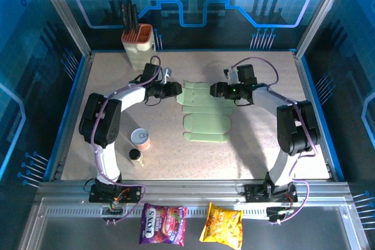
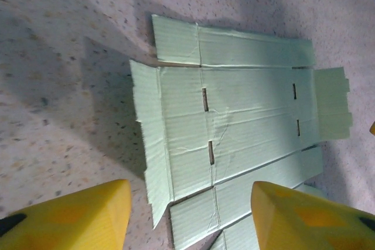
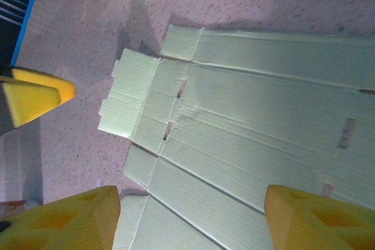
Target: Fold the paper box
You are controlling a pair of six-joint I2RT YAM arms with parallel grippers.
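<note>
The paper box (image 1: 205,122) lies flat and unfolded in the middle of the table, a pale green creased sheet with flaps and small slots. My left gripper (image 1: 177,90) hovers at its far left edge. In the left wrist view the gripper (image 2: 193,221) stands open, its yellow fingers (image 2: 76,215) straddling a side flap of the sheet (image 2: 246,109). My right gripper (image 1: 214,90) hangs over the sheet's far end, facing the left one. It is open (image 3: 190,221) above the sheet (image 3: 263,115), with nothing between its fingers (image 3: 316,221).
A beige orange-rimmed utensil holder (image 1: 138,42) stands at the back left. A small can (image 1: 140,139) and a little bottle (image 1: 136,156) sit near the left arm. Two snack bags (image 1: 163,225) (image 1: 222,226) lie on the front ledge.
</note>
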